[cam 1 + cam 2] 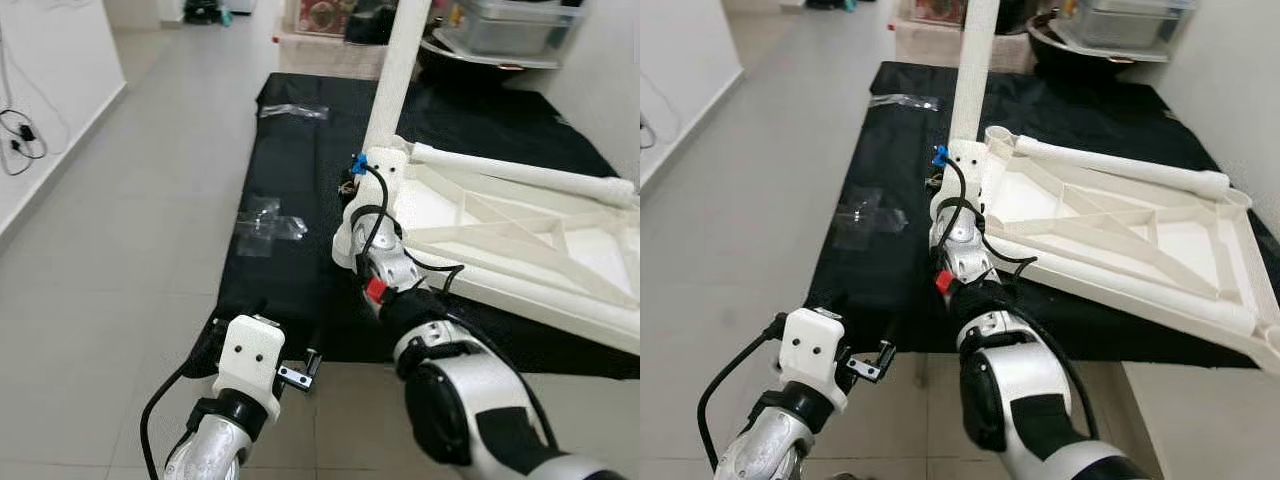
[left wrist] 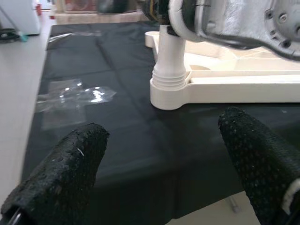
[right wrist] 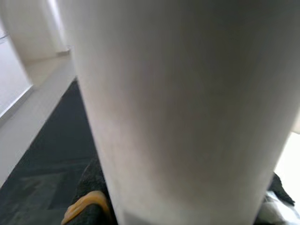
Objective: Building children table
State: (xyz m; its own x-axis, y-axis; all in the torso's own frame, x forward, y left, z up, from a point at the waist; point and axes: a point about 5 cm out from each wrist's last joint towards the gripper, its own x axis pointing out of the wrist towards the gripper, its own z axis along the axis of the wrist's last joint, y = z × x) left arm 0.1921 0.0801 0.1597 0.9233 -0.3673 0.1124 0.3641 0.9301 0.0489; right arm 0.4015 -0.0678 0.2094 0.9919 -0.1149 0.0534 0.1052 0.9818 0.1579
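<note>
The white children's table top (image 1: 1120, 235) lies upside down on a black mat (image 1: 290, 180) spread over a raised table, its ribbed underside facing up. One white leg (image 1: 400, 70) stands upright in the near left corner socket (image 2: 168, 91), and another leg (image 1: 1110, 165) lies along the far edge of the frame. The right tool (image 1: 375, 175) is up against the standing leg, just above the socket; the right wrist view is so close to the leg that I cannot tell whether its fingers are clamped on it or only resting beside it. The left tool (image 2: 164, 173) hovers low over the near edge of the mat, its two black fingers (image 2: 65, 164) spread wide apart and empty, aimed toward the socket.

The step in hand looks like seating this leg in its corner. The next move probably calls for turning or pressing the leg straight down along its own axis while keeping it upright, so it does not bind in the collar.

There is open mat to the left of the socket, with only some clear plastic wrap (image 1: 265, 222) lying there. To the right the frame's rim crowds in, and storage boxes (image 1: 500, 25) stand beyond the far end
</note>
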